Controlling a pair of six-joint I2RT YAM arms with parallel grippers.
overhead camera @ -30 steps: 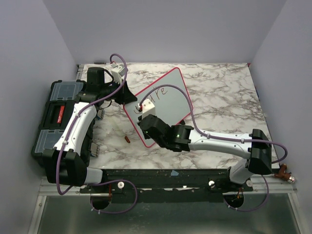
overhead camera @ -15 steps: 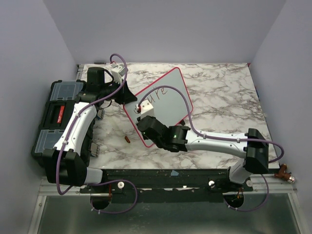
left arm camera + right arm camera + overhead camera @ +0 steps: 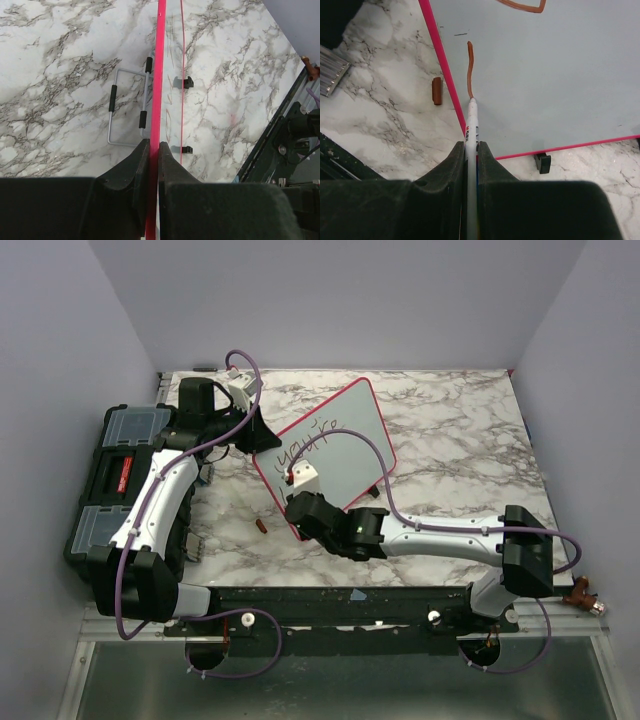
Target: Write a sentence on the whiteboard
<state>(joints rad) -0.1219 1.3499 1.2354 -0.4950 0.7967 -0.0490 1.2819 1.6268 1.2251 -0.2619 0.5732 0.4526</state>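
Observation:
The whiteboard (image 3: 345,445), glossy grey-white in a red-pink frame, stands tilted on the marble table with "you're" written along its upper left. My left gripper (image 3: 262,443) is shut on its left frame edge, seen edge-on in the left wrist view as the red frame (image 3: 160,75) between my left gripper's (image 3: 154,147) jaws. My right gripper (image 3: 297,496) is shut on a white marker (image 3: 471,125). The marker's tip touches the whiteboard (image 3: 545,75) near its lower left corner, at the end of a short brown stroke. My right gripper (image 3: 471,148) is just off the board's near edge.
A black toolbox (image 3: 115,475) lies along the table's left side under my left arm. A brown marker cap (image 3: 261,526) lies on the marble beside the board's corner, also the cap (image 3: 436,90). A wire stand (image 3: 127,110) sits behind the board. Grey walls enclose the table.
My right gripper has slid with the marker toward the near edge of the board, uncovering the whole word and drawing a short stroke. The left gripper has kept still on the frame.

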